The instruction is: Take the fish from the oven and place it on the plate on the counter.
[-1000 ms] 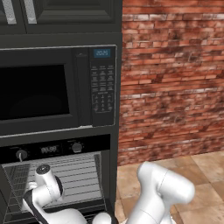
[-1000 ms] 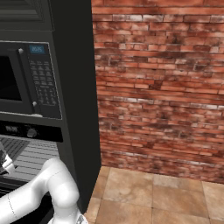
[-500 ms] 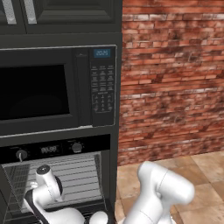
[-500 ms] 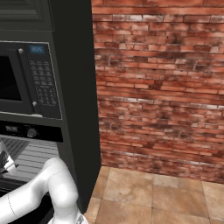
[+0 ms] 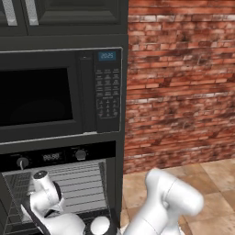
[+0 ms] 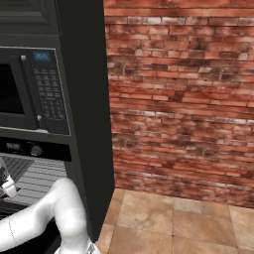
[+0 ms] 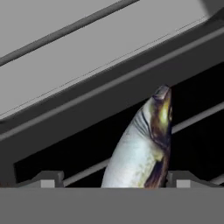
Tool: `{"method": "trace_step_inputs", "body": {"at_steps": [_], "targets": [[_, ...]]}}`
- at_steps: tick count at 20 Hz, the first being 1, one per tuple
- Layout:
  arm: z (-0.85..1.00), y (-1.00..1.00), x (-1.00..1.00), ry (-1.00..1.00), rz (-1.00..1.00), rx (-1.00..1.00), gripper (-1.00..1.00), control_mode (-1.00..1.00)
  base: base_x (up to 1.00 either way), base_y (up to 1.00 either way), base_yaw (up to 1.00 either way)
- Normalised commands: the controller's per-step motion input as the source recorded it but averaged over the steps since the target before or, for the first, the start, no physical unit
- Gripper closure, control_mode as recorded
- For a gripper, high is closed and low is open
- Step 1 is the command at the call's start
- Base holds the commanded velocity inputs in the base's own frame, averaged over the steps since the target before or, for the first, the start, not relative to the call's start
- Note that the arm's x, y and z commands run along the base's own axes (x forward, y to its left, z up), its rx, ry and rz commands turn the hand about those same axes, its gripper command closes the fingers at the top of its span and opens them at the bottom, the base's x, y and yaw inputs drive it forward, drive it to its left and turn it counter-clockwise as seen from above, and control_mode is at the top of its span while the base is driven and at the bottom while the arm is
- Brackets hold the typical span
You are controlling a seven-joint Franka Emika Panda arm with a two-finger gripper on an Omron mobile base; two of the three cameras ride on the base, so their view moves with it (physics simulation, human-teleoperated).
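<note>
Jaws [image 7: 113, 178] are open around the fish [image 7: 140, 144] in the hand view: the grey-silver body is sitting between the two finger tips [image 7: 48, 179], head pointing up toward 1 o'clock, tail end hidden at the bottom edge. Behind it the grey bars of the oven rack [image 7: 197, 117] are running diagonally against the dark cavity, with a pale grey oven wall filling the 11 o'clock side.

Left base view: the arm is reaching low into the open oven [image 5: 59, 183], wrist [image 5: 46, 193] sitting at 7 o'clock in front of the grey wire rack, right under the knobs and display. The black microwave [image 5: 59, 94] is sitting directly above the oven. Brick wall [image 5: 183, 82] is taking up the 3 o'clock side, tiled floor [image 5: 215, 183] below it.

Right base view: the arm's white elbow [image 6: 59, 208] is bending at 7 o'clock beside the oven front.
</note>
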Motion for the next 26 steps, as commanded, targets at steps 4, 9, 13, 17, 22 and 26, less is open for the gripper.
{"method": "trace_step_inputs", "body": {"at_steps": [4, 9, 13, 17, 22, 26], "targets": [[-0.74, 0.24, -0.50, 0.30, -0.01, -0.16, 1.00, -1.00, 0.00, 0.00, 0.00], [-0.46, 0.00, -0.20, 0.20, -0.01, -0.08, 1.00, -1.00, 0.00, 0.00, 0.00], [-0.22, 0.00, -0.26, 0.06, 0.00, -0.01, 1.00, -1.00, 0.00, 0.00, 0.00], [-0.02, -0.14, -0.46, 0.00, 0.00, 0.00, 1.00, -1.00, 0.00, 0.00, 0.00], [0.00, -0.13, -0.70, -0.04, 0.00, 0.04, 1.00, -1.00, 0.00, 0.00, 0.00], [0.28, -0.16, -0.69, -0.16, 0.00, 0.09, 1.00, -1.00, 0.00, 0.00, 0.00]]}}
